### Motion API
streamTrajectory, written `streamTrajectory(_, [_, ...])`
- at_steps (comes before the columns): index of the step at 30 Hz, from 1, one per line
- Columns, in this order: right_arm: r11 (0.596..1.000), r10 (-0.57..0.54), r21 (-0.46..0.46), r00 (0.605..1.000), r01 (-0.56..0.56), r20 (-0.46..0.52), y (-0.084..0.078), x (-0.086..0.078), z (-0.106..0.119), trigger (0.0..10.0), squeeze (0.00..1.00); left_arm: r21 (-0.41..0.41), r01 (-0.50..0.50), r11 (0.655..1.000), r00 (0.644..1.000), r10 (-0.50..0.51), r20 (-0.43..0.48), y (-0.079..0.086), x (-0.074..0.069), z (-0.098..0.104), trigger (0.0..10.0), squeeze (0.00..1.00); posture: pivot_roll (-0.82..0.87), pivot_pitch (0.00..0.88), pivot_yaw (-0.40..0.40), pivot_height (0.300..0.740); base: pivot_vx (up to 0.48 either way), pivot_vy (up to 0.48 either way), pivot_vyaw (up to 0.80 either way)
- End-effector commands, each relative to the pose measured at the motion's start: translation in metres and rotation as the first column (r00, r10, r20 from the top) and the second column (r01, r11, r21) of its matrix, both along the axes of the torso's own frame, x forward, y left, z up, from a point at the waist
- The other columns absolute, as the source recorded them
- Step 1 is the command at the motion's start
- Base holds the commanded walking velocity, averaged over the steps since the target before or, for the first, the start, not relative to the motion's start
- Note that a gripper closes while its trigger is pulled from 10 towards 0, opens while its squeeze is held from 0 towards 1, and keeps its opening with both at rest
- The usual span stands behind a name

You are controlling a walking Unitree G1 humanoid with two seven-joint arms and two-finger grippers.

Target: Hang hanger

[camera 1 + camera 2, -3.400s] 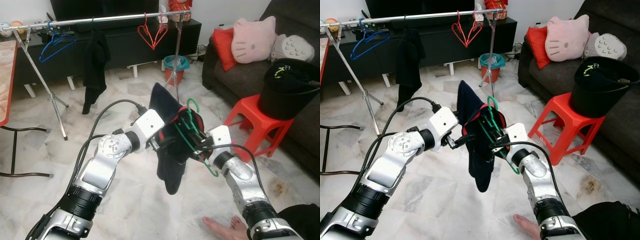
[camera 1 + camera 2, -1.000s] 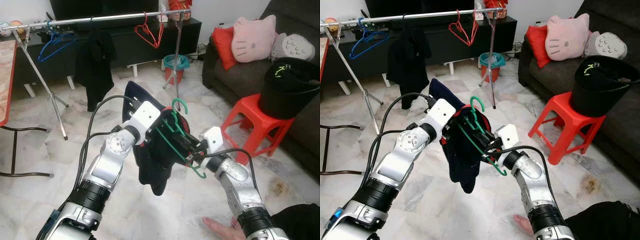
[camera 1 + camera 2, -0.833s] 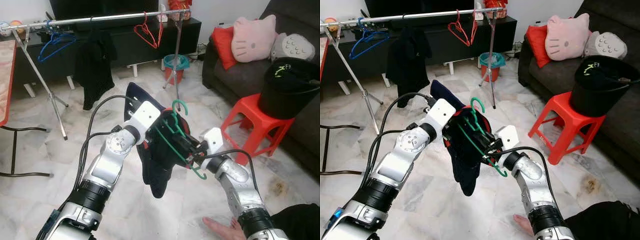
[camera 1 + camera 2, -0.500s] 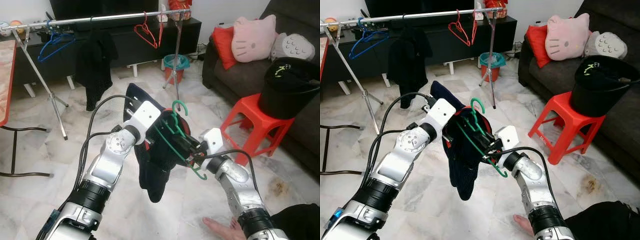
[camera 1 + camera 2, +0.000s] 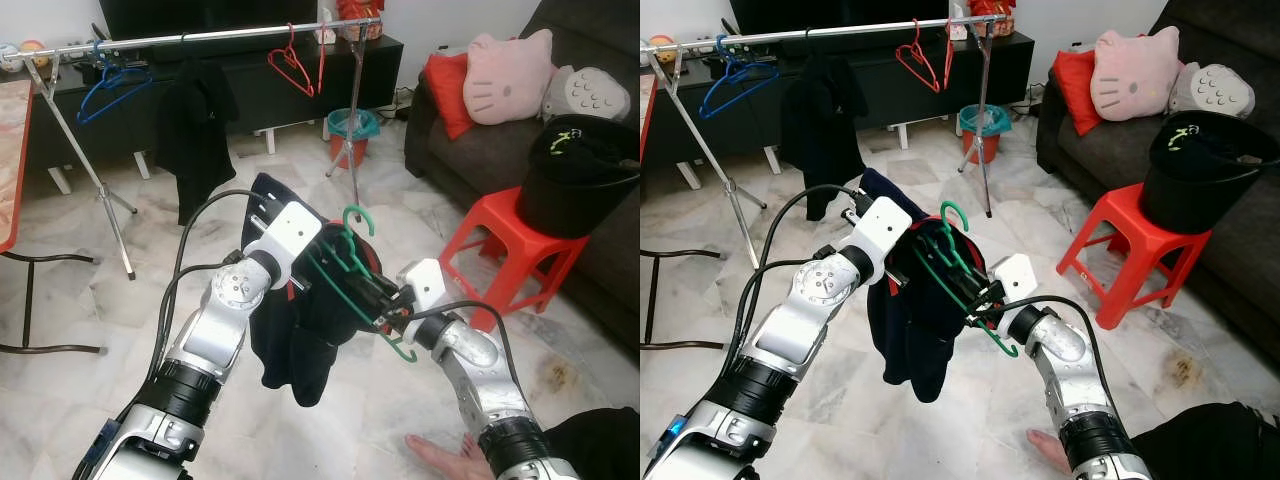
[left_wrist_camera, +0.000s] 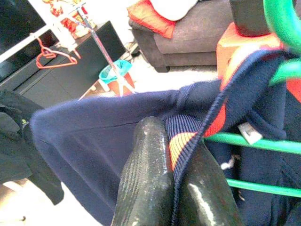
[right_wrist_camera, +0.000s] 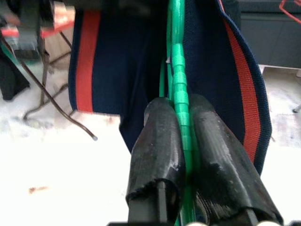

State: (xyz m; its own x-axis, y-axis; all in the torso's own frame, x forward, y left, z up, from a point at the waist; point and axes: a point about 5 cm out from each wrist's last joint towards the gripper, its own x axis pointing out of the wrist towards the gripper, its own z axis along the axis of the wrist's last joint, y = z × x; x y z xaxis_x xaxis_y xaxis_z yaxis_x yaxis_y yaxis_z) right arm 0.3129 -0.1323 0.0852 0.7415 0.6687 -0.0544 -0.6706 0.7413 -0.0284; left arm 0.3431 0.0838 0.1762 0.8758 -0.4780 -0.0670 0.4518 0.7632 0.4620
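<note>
While my right pincer clamps the green hanger on its ribbed bar, my left pincer pinches the navy garment at its collar hem, both held mid-air well short of the rail. I judge the knit soft and floppy, the hanger light, stiff, rather slick; grip plastic, not cloth.
</note>
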Motion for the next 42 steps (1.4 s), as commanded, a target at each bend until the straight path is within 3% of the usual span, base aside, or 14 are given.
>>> streamTrajectory(1, [0.999, -0.024, -0.041, 1.0, 0.024, -0.002, -0.005, -0.001, -0.005, 10.0, 0.0, -0.02, -0.007, 1.0, 1.0, 0.008, 0.029, 0.002, 0.003, 0.008, 0.0, 0.0, -0.11, 0.0, -0.021, 0.74, 0.0, 0.0, 0.0])
streamTrajectory(6, [0.993, -0.029, -0.117, 0.998, 0.023, -0.056, -0.008, -0.006, -0.02, 10.0, 0.0, -0.024, -0.015, 1.0, 0.999, 0.016, 0.035, 0.003, 0.003, 0.009, 0.0, 0.0, -0.11, 0.0, -0.021, 0.74, 0.0, 0.0, 0.0])
streamTrajectory(15, [0.985, 0.083, -0.138, 0.988, -0.101, -0.134, -0.007, -0.024, -0.035, 10.0, 0.0, -0.006, -0.032, 0.999, 0.999, 0.032, 0.02, 0.004, 0.005, 0.005, 0.1, 0.0, -0.12, 0.0, -0.02, 0.74, 0.0, 0.0, 0.0])
streamTrajectory(16, [0.981, 0.109, -0.145, 0.984, -0.13, -0.144, -0.008, -0.027, -0.036, 10.0, 0.0, -0.002, -0.037, 0.999, 0.999, 0.037, 0.02, 0.004, 0.005, 0.004, 6.0, 0.0, -0.12, 0.0, -0.021, 0.74, 0.0, 0.0, 0.0])
streamTrajectory(17, [0.978, 0.127, -0.146, 0.98, -0.149, -0.151, -0.008, -0.029, -0.037, 10.0, 0.0, 0.001, -0.041, 0.999, 0.999, 0.041, 0.019, 0.005, 0.005, 0.004, 9.9, 0.0, -0.12, 0.0, -0.021, 0.74, 0.0, 0.0, 0.0])
streamTrajectory(27, [0.96, 0.164, -0.191, 0.966, -0.203, -0.201, -0.016, -0.043, -0.043, 10.0, 0.0, 0.006, -0.143, 0.99, 0.99, 0.143, 0.021, 0.02, 0.012, 0.0, 10.0, 0.0, -0.12, 0.0, -0.023, 0.74, 0.0, 0.0, 0.0])
streamTrajectory(30, [0.96, 0.144, -0.209, 0.968, -0.187, -0.205, -0.022, -0.052, -0.044, 10.0, 0.0, 0.012, -0.227, 0.974, 0.974, 0.227, 0.018, 0.033, 0.016, -0.003, 10.0, 0.0, -0.13, 0.0, -0.025, 0.74, 0.0, 0.0, 0.0])
streamTrajectory(42, [0.948, 0.243, -0.139, 0.933, -0.287, -0.266, -0.027, -0.085, -0.038, 10.0, 0.0, 0.009, -0.36, 0.933, 0.932, 0.361, -0.023, 0.058, 0.022, -0.014, 10.0, 0.0, -0.14, 0.0, -0.024, 0.74, 0.0, 0.0, 0.0])
